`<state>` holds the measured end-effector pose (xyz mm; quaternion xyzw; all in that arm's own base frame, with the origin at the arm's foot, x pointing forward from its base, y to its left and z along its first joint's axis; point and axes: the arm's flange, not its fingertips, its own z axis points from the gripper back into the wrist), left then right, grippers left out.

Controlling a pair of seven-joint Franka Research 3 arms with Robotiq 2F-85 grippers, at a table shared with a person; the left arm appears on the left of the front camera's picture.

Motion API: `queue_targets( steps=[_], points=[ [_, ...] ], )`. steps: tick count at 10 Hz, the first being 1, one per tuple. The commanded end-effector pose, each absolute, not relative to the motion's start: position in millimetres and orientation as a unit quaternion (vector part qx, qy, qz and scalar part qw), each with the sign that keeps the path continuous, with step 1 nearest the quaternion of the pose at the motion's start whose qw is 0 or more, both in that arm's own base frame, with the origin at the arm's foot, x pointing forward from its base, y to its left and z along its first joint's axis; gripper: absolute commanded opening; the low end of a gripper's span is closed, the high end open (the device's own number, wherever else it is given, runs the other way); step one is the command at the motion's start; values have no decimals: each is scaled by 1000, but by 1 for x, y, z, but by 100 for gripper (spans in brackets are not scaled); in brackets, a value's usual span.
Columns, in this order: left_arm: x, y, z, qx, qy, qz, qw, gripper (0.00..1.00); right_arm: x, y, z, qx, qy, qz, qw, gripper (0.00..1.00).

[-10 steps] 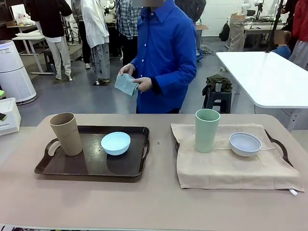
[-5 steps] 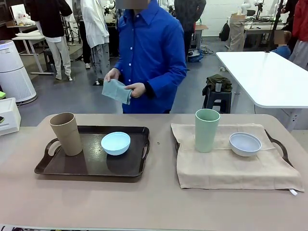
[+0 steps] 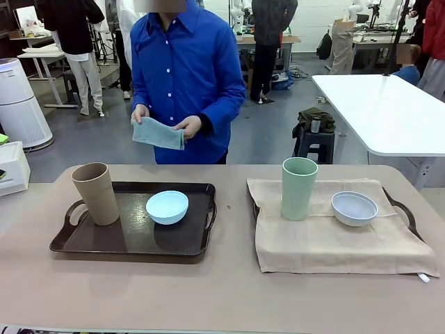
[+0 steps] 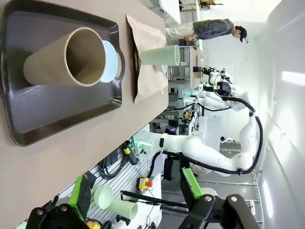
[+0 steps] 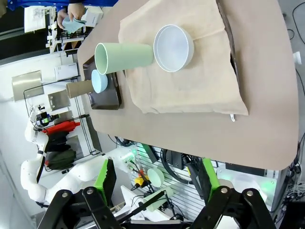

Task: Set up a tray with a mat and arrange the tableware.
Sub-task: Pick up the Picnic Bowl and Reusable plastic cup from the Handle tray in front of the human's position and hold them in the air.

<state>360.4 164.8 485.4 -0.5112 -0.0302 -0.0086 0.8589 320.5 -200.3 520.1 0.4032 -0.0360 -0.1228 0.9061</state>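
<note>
Work looks about half done. On the right, the tan mat [image 3: 334, 243] covers the right tray [image 3: 410, 216], and the green tumbler [image 3: 299, 188] and the pale bowl [image 3: 354, 208] stand on it, near each other. The dark left tray [image 3: 104, 240] has no mat, so the brown tumbler [image 3: 97, 193] and the blue bowl [image 3: 167, 207] sit right on it. The person across holds a folded blue cloth [image 3: 158, 133], maybe the next mat. The left claw [image 4: 136, 193] and the right claw [image 5: 157, 180] are wide open, holding nothing, away from the tabletop [image 3: 229, 292].
</note>
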Motion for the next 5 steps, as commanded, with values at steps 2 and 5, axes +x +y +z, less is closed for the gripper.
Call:
queue_targets(
  steps=[2,5],
  points=[
    [360,166,486,-519,-37,-6,854,100,322,-200,519,404,-35,-128,905,91],
    [360,166,486,-519,-37,-6,854,100,322,-200,519,404,-35,-128,905,91]
  ],
)
